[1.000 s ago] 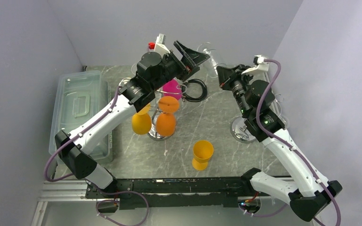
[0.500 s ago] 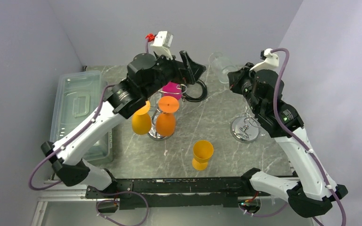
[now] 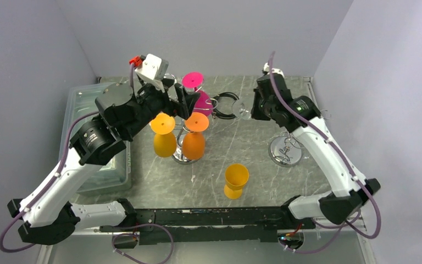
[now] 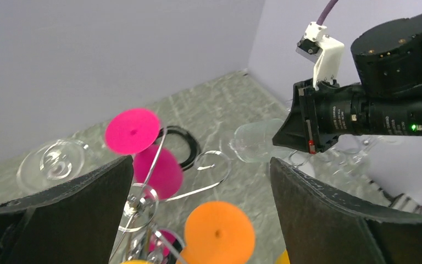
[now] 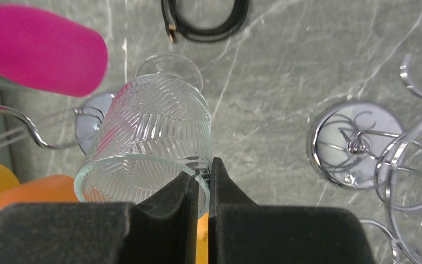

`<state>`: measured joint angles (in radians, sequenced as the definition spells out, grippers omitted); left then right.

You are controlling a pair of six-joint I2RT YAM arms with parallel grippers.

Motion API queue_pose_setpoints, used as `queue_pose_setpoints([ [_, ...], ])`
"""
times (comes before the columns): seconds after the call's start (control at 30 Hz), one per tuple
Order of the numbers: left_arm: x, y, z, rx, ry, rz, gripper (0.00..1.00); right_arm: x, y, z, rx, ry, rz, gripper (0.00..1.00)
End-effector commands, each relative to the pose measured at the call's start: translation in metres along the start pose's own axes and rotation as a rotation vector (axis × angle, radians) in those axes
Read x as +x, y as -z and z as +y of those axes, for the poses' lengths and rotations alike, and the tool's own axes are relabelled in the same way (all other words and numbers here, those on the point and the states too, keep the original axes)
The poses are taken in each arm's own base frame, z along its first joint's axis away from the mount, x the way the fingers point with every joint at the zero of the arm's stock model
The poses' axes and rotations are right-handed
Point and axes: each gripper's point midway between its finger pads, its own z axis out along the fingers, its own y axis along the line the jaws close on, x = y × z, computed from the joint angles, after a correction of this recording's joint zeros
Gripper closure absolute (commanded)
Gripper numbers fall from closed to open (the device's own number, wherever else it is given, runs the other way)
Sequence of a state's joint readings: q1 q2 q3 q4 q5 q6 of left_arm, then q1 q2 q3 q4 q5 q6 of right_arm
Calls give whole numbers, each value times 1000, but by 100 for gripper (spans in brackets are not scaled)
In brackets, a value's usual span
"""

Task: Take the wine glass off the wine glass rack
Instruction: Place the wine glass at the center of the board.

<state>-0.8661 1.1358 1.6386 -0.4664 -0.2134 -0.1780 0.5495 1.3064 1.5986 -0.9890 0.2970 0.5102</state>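
Observation:
A clear ribbed wine glass (image 5: 148, 126) lies on its side in the air, foot pointing away. My right gripper (image 5: 207, 176) is shut on its rim. In the top view the glass (image 3: 242, 108) hangs at the right gripper (image 3: 251, 107), between the two stands and apart from both. The wine glass rack (image 3: 178, 158) stands centre-left, with long curled arms (image 4: 198, 184) that carry pink and orange glasses. My left gripper (image 3: 184, 102) is open and empty above that rack, its jaws wide apart.
A second chrome stand (image 3: 286, 151) with clear glasses stands at the right. A yellow-orange glass (image 3: 236, 180) stands upright near the front. A black cable loop (image 3: 228, 104) lies at the back. A clear lidded bin (image 3: 90, 121) fills the left side.
My right gripper has come down with the clear glass, from high at the back. My left arm has pulled back to the left and risen a little over the coloured glasses.

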Motion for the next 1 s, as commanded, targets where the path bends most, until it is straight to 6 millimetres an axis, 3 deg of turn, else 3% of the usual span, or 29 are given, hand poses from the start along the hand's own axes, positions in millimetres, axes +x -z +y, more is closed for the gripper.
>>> queue_pose_setpoints([
  [0.0, 22, 17, 37, -152, -99, 73, 1, 6, -5, 15, -58, 24, 75, 100],
  [0.2, 48, 26, 77, -299, -118, 167, 0, 39, -30, 24, -58, 62, 254, 100],
  [0.4, 57, 32, 94, -320, -55, 182, 1, 69, -54, 24, -26, 103, 415, 100],
  [0.63, 37, 38, 102, -324, -52, 144, 1, 97, -64, 15, 29, 147, 556, 100],
  [0.97, 18, 41, 99, -313, -61, 102, 1, 139, -56, -1, 63, 152, 693, 100],
])
